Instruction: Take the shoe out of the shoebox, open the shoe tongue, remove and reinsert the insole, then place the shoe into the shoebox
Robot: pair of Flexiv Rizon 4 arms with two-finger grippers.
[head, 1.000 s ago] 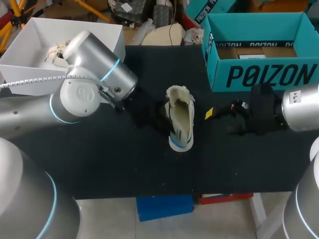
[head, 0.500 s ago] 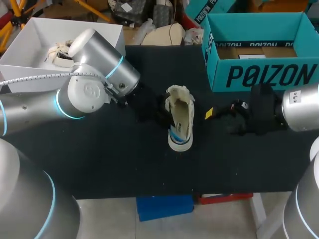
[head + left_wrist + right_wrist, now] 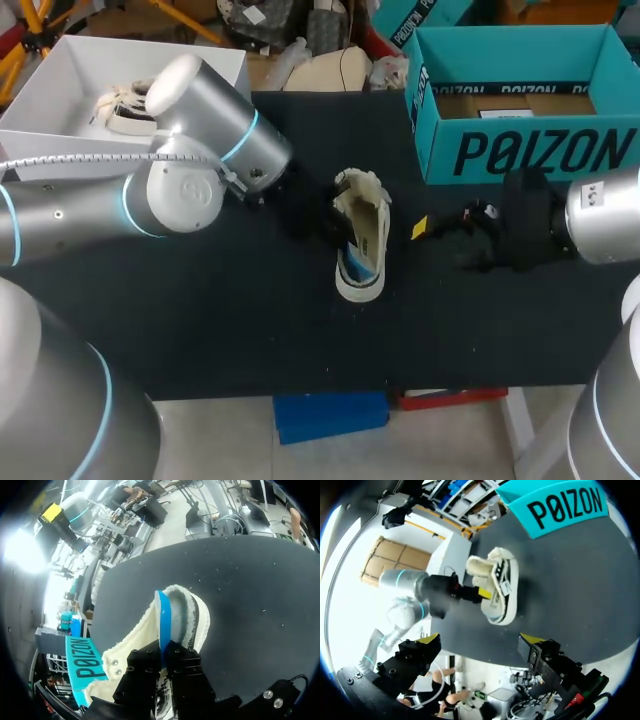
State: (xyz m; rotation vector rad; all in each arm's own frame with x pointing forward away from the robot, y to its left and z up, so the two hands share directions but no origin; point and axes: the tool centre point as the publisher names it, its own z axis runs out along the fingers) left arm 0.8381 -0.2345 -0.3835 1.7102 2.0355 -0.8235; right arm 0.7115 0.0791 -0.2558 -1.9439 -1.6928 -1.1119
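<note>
A cream knit shoe (image 3: 368, 225) lies on the black table (image 3: 220, 320), toe towards the far side. Its blue insole (image 3: 355, 266) stands partly out of the heel opening. My left gripper (image 3: 330, 224) comes in from the shoe's left side and is shut on the insole. In the left wrist view the blue insole (image 3: 164, 622) runs thin and upright between the two black fingers (image 3: 142, 672), with the shoe (image 3: 192, 615) around it. My right gripper (image 3: 432, 226) hangs open to the right of the shoe, apart from it. Its yellow-tipped fingers (image 3: 431, 639) stand wide with nothing between them.
The teal shoebox (image 3: 520, 150) stands open at the back right, behind my right gripper, and shows as a teal wall (image 3: 560, 502) in the right wrist view. A white box (image 3: 60, 150) with another shoe in it stands at the back left.
My left arm has shifted right and a little away from me. The blue insole has gone further into the heel, and the heel has swung slightly left. The right arm has not moved.
</note>
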